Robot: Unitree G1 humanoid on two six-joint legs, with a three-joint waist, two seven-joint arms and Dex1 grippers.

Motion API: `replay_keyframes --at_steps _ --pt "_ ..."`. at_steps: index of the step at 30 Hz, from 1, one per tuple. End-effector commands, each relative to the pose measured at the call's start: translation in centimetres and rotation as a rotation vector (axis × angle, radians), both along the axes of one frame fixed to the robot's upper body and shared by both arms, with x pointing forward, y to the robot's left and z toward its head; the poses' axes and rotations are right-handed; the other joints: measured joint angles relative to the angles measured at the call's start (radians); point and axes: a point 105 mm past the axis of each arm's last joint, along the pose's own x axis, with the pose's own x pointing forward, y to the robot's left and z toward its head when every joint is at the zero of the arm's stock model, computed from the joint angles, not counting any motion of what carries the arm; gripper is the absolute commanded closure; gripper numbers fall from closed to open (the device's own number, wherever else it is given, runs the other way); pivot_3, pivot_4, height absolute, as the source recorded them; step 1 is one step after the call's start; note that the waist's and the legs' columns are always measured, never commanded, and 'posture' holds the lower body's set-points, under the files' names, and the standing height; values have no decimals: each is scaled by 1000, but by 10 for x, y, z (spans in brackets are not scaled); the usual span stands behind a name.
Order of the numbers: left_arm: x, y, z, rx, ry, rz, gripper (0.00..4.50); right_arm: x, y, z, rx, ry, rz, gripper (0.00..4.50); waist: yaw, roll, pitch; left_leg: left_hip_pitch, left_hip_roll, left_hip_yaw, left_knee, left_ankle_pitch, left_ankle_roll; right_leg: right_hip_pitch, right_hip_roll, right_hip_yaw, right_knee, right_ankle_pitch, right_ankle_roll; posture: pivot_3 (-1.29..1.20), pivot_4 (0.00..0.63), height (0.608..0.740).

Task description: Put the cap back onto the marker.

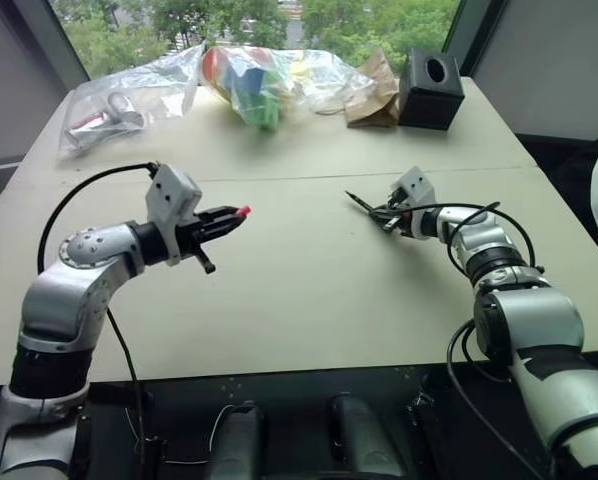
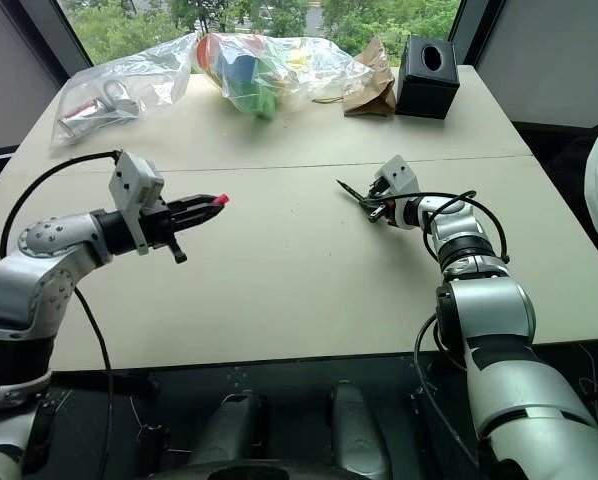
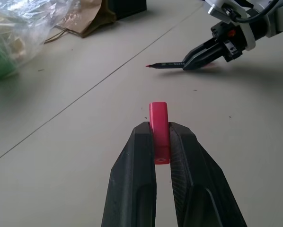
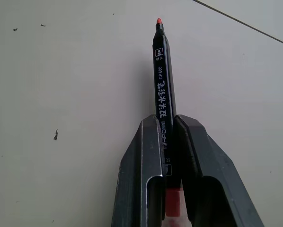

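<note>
Beige tabletop (image 1: 299, 300) spreads under both arms, with a thin seam running across it just beyond the two grippers. Behind the far edge a window shows green trees, and dark wall panels stand at either side of it.

Well beyond the left gripper (image 1: 241, 212), along the far edge, lie a clear plastic bag (image 1: 129, 100) with small items inside and, beside it, a second clear bag (image 1: 269, 80) stuffed with colourful things in green, orange and blue. Well beyond the right gripper (image 1: 387, 216) sit a crumpled brown paper bag (image 1: 374, 95) and a black cube-shaped box (image 1: 431, 90) with a round hole in its top. All of these are far from the grippers, and the stretch of table between the two grippers is bare.

Clamped between the left gripper's black fingers (image 3: 137, 175) is the cap (image 3: 159, 132), a short bright red tube whose end juts out past the fingertips, raised clear above the table and pointing toward the right gripper.

Pinched in the right gripper's closed fingers (image 4: 146, 161) is the marker (image 4: 162, 80), a slim black stick with white printing along its barrel. Its fine red tip (image 4: 158, 21) reaches out well past the fingertips toward the left gripper, low over the table, and a pinkish-red end shows behind the fingers. Cap and tip are well apart.
</note>
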Motion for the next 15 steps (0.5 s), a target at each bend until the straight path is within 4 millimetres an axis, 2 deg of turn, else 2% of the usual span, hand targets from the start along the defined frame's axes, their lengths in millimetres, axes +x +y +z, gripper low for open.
replay_keyframes --at_steps 1,4,7,11,15 --pt "0 -9 2 38 -37 -58 4500 5 10 47 -70 -180 107 4464 0 0 0 0 0 0 0 0 0 0 0 0 0 0 0 0 150 740" --pt "0 -15 -11 92 -17 -135 4500 -11 25 66 -204 -282 319 4464 0 2 1 0 0 0 0 0 0 -1 0 0 0 0 0 0 150 740" --pt "3 -17 -19 157 -32 -194 4500 -33 35 72 -271 -283 472 4464 2 2 1 0 0 0 0 0 0 -1 0 0 0 0 0 0 150 740" --pt "9 -21 -21 205 -83 -260 4500 -60 40 74 -333 -222 600 4464 4 2 1 -1 0 0 0 0 0 -1 0 0 1 0 0 0 150 740" --pt "14 -27 -18 214 -129 -298 4500 -74 47 83 -357 -212 655 4464 5 2 1 -1 0 0 0 0 0 -1 0 0 1 0 0 0 150 740"
